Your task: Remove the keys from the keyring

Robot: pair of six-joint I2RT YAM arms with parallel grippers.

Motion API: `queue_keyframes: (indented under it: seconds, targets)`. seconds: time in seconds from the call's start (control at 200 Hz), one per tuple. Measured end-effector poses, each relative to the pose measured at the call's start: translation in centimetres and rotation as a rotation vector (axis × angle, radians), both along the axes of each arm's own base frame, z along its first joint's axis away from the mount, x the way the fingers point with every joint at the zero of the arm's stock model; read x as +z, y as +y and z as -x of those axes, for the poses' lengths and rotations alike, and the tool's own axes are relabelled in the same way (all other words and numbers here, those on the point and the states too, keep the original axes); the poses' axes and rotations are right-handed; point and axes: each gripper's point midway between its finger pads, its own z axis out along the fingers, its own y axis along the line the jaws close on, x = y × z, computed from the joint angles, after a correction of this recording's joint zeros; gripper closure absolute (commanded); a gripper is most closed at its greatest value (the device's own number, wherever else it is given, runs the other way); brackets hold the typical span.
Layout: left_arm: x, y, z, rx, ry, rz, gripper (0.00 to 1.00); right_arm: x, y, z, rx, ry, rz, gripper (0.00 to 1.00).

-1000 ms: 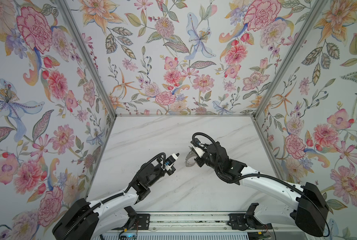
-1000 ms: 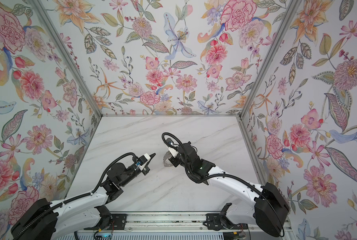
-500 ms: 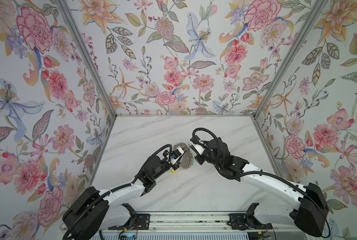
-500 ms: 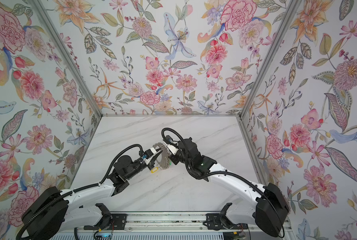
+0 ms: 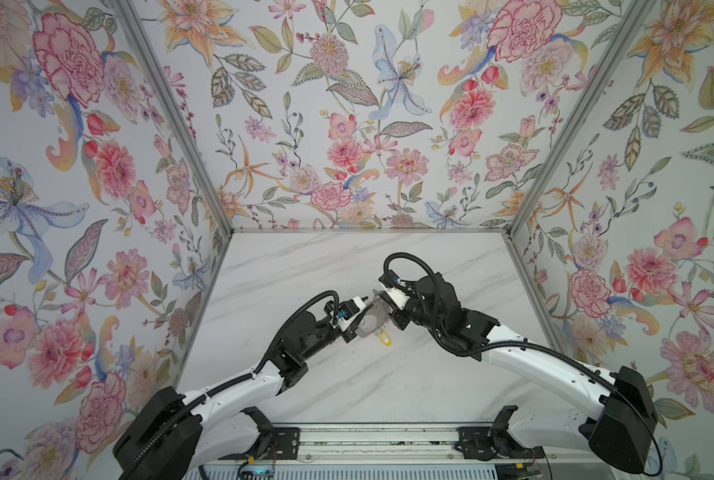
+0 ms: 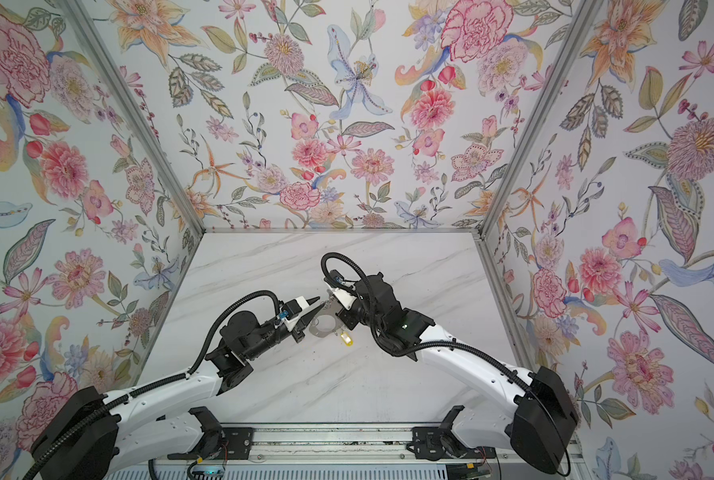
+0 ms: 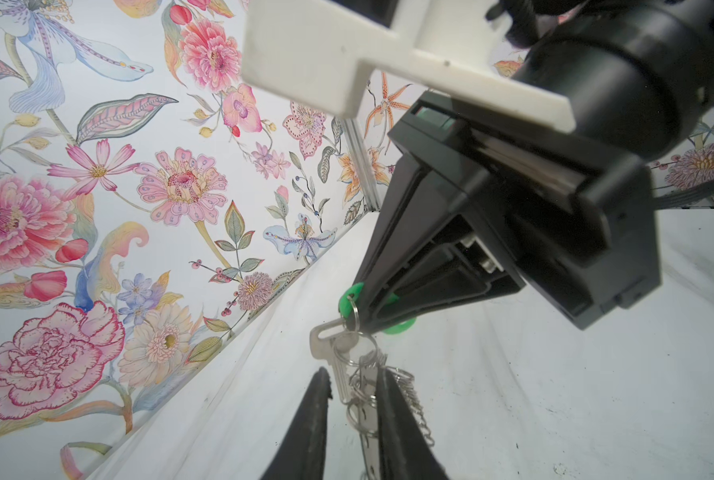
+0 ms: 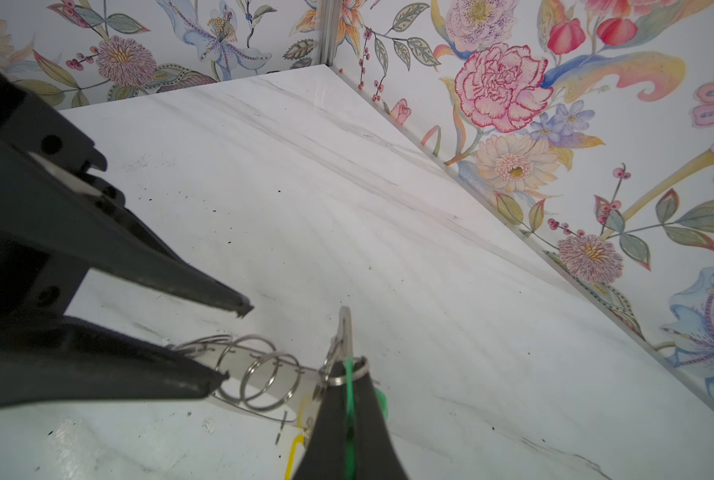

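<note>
In the right wrist view the flat grey metal crescent keyring (image 8: 263,386) is held up over the white marble table (image 8: 388,208), long side running from the left gripper (image 8: 234,344), fingers apart either side of it, likely to steady it, to the right gripper (image 8: 349,374), pinched tight on the green plastic tag (image 8: 381,405) of a small silver key (image 8: 344,332), likely to pull it off.

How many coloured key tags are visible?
2: a green tag pinched in the right gripper's shut jaws; a yellow tag at the keyring's near edge. More may be hidden.
</note>
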Motion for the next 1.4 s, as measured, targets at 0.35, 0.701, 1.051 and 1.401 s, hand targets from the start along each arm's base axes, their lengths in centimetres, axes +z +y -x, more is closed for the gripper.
queue_keyframes:
  seconds: [0.35,0.701,1.051,1.401]
  targets:
    - [-0.4,-0.5,-0.3,-0.010,0.025,-0.009,0.72,0.7,0.6,1.8,0.048,0.018,-0.023,1.00]
    - [-0.5,-0.5,-0.3,-0.009,0.033,-0.007,0.71,2.8,1.5,3.1,0.091,0.015,-0.066,1.00]
    - [-0.7,-0.4,-0.4,-0.002,0.043,-0.015,0.71,2.9,1.8,3.5,0.102,0.019,-0.067,1.00]
    - [-0.5,0.0,-0.5,0.022,0.045,-0.017,0.71,2.3,2.2,3.0,0.093,0.029,-0.050,1.00]
